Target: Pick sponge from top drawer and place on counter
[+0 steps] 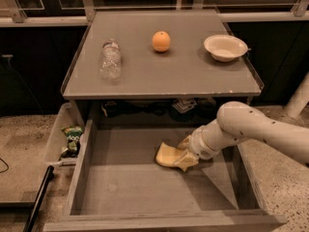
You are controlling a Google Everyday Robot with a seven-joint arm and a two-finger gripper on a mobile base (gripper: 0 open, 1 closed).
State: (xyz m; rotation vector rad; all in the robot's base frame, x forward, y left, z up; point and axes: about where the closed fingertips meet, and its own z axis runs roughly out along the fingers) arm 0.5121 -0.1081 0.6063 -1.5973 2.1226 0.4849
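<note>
Fingers [185, 142] pinching the right end of the sponge [166, 155], low inside the open drawer [120, 187], right of centre. Orange [161, 41], bowl [225, 47] and bottle [110, 59] on the surface [193, 76].

Cream-white gripper [187, 152], down in the grey top drawer [125, 187], pinched a pale yellow sponge [169, 155]. The counter [159, 74] was matte grey too, with a bright orange [161, 41], a cream bowl [225, 47] and a clear bottle [110, 59].
</note>
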